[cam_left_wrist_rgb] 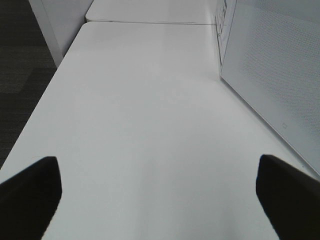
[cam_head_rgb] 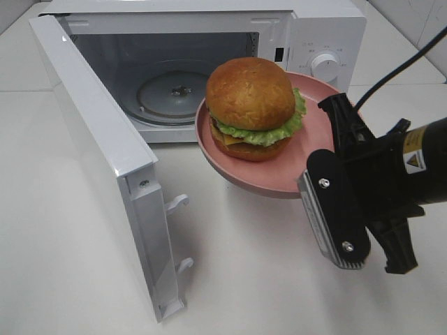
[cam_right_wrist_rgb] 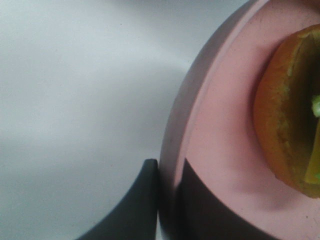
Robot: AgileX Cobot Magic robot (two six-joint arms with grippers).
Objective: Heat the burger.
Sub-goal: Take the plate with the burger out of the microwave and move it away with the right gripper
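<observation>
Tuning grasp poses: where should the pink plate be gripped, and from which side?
Grip the pink plate at its rim, coming from the side away from the microwave. The burger fills the middle; the raised rim suits the right end effector, which is pinching it.

Smooth plastics and glazed-looking surfaces, mostly matt to satin.

At the top of your high view, the microwave (cam_head_rgb: pixel 209 42) has a glossy white painted-looking shell and a clear glass turntable (cam_head_rgb: pixel 171 91) inside; its open door (cam_head_rgb: pixel 98 160) at left shows a finely perforated mesh panel in your left wrist view. The burger (cam_head_rgb: pixel 250 94) at centre has a finely pitted, slightly shiny bun and crinkled lettuce. Its pink plate (cam_head_rgb: pixel 321 132) looks smooth and satin. The right gripper (cam_head_rgb: pixel 328 209) is matt black plastic with ribbed pale pads and metal screws. The table (cam_head_rgb: pixel 265 279) is smooth matt white.
</observation>
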